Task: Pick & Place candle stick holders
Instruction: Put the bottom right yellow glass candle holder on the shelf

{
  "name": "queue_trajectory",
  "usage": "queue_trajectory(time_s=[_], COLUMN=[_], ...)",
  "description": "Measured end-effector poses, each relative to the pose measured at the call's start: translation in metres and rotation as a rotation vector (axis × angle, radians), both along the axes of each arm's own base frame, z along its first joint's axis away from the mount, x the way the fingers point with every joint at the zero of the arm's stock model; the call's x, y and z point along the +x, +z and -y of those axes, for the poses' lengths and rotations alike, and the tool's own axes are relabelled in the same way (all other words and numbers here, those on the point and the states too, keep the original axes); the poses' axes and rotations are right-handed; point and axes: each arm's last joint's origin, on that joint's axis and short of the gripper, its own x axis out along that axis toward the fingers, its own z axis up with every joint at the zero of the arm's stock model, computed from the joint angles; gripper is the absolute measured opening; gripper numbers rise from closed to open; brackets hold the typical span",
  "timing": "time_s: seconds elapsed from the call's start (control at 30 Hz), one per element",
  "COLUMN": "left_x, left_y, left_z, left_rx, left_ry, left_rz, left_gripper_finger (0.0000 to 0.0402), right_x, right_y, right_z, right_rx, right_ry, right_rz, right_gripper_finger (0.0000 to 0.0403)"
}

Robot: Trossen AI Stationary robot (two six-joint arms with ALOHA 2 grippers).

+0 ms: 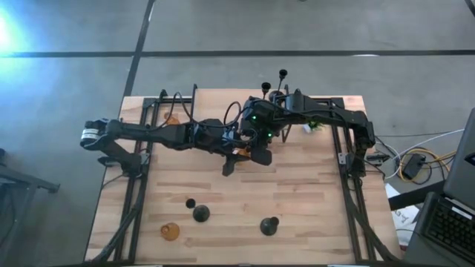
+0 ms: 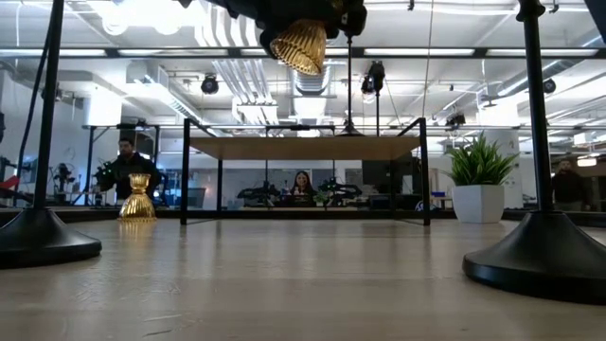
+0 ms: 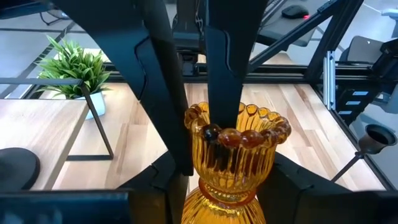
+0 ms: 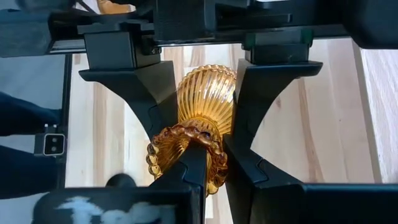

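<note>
Both grippers meet above the table's middle on one amber-orange ribbed holder (image 3: 233, 162), which also shows in the low view (image 2: 301, 45). My right gripper (image 1: 257, 142) is shut on it, and my left gripper is still part open around it. Another amber holder (image 1: 171, 231) and two black holders (image 1: 200, 213) (image 1: 191, 202) (image 1: 269, 225) stand on their bases near the front edge. One more amber holder (image 1: 172, 119) stands at the far left. Two black holders (image 1: 266, 87) (image 1: 283, 74) are at the far edge. My left gripper has the holder's ribbed bulb (image 4: 205, 93) between its two fingers (image 4: 146, 93), one on each side, coming from the table's left. The holder is lifted clear of the table. My right gripper has the beaded rim of the cup (image 3: 249, 135). One finger (image 3: 224, 93) is inside the cup and one finger (image 3: 158, 106) outside. It comes from the table's right, onto the end opposite the left gripper.
A small green potted plant (image 1: 312, 126) stands at the far right, under the right arm. Black frame rails run along the table's left (image 1: 137, 167) and right (image 1: 345, 159) sides. Bare wood lies between the arms and the front holders. People sit in the room behind.
</note>
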Motion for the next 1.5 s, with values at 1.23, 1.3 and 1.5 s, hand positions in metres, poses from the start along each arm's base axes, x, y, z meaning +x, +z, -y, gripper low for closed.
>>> queue_trajectory(time_s=[1.23, 1.3, 1.5], left_x=[-0.053, -0.055, -0.059], left_y=[0.051, 0.053, 0.058], left_z=[-0.039, -0.050, -0.089], left_rx=[0.110, 0.120, 0.147], left_ry=[0.261, 0.300, 0.407], left_rz=[0.117, 0.133, 0.241], left_gripper_finger=[0.0129, 0.0129, 0.0129], right_x=[-0.109, -0.120, -0.154], right_y=[0.088, 0.090, 0.077], right_z=[-0.017, -0.023, -0.033], right_rx=[-0.075, -0.130, -0.243], right_ry=[-0.258, -0.310, -0.498], right_rz=[0.122, 0.133, 0.154], right_gripper_finger=[0.0182, 0.0178, 0.0169])
